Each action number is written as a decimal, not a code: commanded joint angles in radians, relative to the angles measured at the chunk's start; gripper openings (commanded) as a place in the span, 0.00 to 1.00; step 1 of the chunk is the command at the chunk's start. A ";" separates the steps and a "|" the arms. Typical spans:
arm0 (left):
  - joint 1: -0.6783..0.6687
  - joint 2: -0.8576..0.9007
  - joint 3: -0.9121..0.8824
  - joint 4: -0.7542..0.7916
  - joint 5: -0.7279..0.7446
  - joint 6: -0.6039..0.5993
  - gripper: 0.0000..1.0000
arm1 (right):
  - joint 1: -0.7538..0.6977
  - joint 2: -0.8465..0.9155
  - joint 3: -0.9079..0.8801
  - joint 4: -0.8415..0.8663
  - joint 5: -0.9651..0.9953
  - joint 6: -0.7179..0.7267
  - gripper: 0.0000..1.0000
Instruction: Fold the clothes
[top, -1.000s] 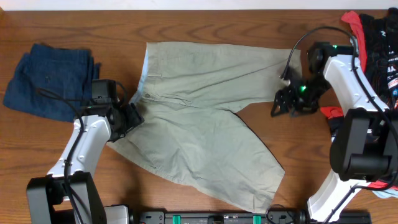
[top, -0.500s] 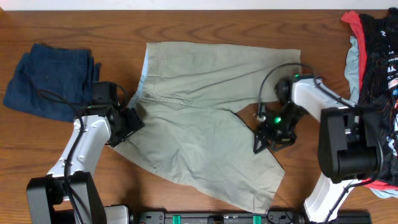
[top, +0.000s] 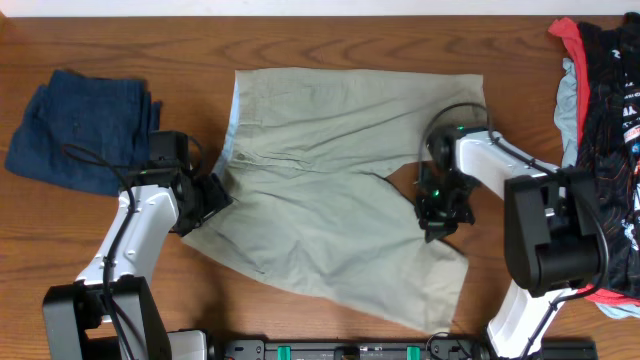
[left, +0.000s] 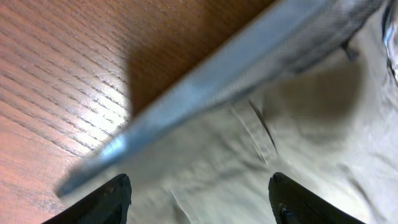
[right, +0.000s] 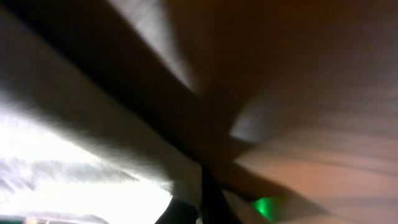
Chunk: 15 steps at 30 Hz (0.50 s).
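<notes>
While right gripper (top: 440, 213) is pinching shut, seemingly on shorts (top: 320, 130) fabric beneath it, left gripper (top: 207, 195) is hovering open at the waistband end, legs stretching between both.

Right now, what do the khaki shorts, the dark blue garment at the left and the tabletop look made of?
The khaki shorts: woven cotton-like twill, matte, soft creases and stitched seams. The dark blue garment: probably denim, matte, heavy folds, mottled indigo. The tabletop: wood or wood-look laminate, low sheen, lengthwise grain; the pictures cannot say which.
</notes>
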 joint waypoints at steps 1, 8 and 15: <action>0.000 0.008 0.007 -0.004 -0.001 0.006 0.73 | -0.062 -0.005 0.069 0.061 0.171 0.087 0.01; 0.000 0.008 0.007 -0.006 -0.001 0.006 0.73 | -0.158 -0.005 0.285 0.097 0.197 0.087 0.05; 0.000 0.008 0.007 -0.054 0.058 0.007 0.81 | -0.199 -0.023 0.489 -0.086 0.201 0.098 0.75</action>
